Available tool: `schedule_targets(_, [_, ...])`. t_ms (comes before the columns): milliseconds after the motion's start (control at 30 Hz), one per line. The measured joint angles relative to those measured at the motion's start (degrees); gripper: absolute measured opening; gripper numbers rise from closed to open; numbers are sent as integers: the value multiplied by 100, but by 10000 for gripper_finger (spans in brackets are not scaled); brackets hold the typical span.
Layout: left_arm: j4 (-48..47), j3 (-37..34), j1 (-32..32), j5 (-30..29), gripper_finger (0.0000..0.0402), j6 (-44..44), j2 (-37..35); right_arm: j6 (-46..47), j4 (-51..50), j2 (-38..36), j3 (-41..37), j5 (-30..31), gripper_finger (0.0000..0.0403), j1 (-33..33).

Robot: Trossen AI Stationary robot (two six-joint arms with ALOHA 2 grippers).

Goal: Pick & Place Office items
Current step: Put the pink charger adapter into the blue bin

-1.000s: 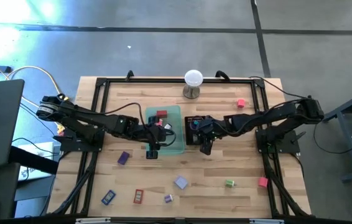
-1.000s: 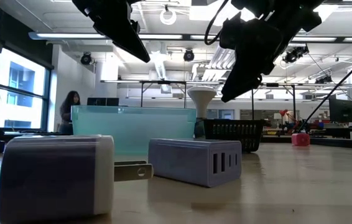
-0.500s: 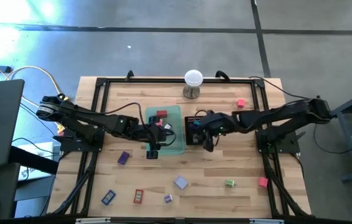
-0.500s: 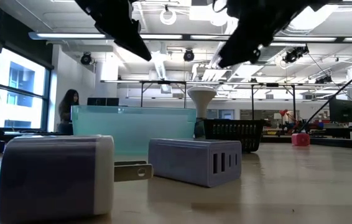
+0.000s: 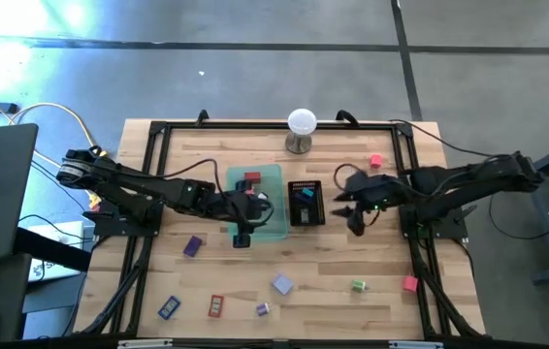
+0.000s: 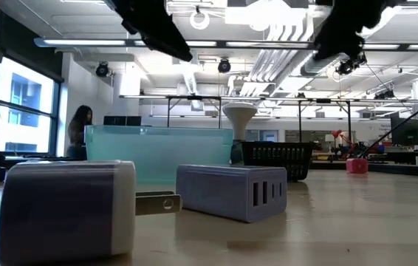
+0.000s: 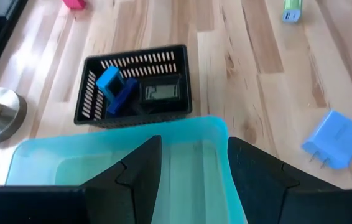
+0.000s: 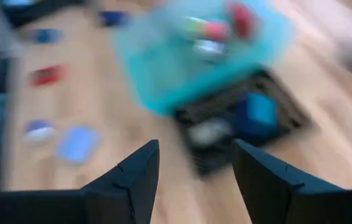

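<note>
Small office items lie scattered on the wooden table: a purple one, a blue one, a red one, a lavender charger, a green one and pink ones. A red item lies in the translucent green tray. Blue pieces lie in the black mesh tray. My left gripper hovers open over the green tray's near edge. My right gripper hangs open, right of the mesh tray, with nothing between its fingers.
A white ball on a metal stand sits at the table's far middle. A black frame runs along the table's edges. Bare wood lies between the trays and the near row of items. A person sits far off in the room.
My right gripper has risen and drawn away from over the black mesh tray toward the table's right edge, staying open. The blue pieces in that tray, covered by the arm before, now show. My left arm has kept its place over the green tray.
</note>
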Motion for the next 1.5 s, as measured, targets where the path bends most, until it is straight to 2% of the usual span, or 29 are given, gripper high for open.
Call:
schedule_targets(133, [292, 0, 0, 0, 176, 0, 0, 931, -1209, -126, -5, 736, 188, -505])
schedule_targets(267, [791, 0, -2, 2, 176, -2, 0, 1638, -1944, -117, -7, 806, 188, -1404])
schedule_targets(400, [972, 0, -2, 0, 176, -183, 0, 1353, -1940, -117, -7, 766, 188, -2341])
schedule_targets(567, [954, 0, -2, 0, 176, -430, 27, 928, -1921, -41, -12, 148, 194, -3546])
schedule_targets(700, [798, 0, -21, 2, 176, -489, 33, 791, -1942, 191, -99, -265, 222, -4284])
schedule_targets(900, [543, 0, -28, 7, 176, -1017, 33, 883, -1911, 927, -121, -221, 281, -5145])
schedule_targets(1100, [396, 0, -26, 4, 176, -1126, 33, 1460, -1798, 1905, -123, -201, 304, -5669])
schedule_targets(1333, [334, 0, -26, 4, 176, -1101, 33, 1000, -1014, 2939, -123, -104, 296, -6064])
schedule_targets(1500, [271, 0, -26, 4, 176, -1099, 33, 1049, -1018, 3197, -121, 132, 295, -6027])
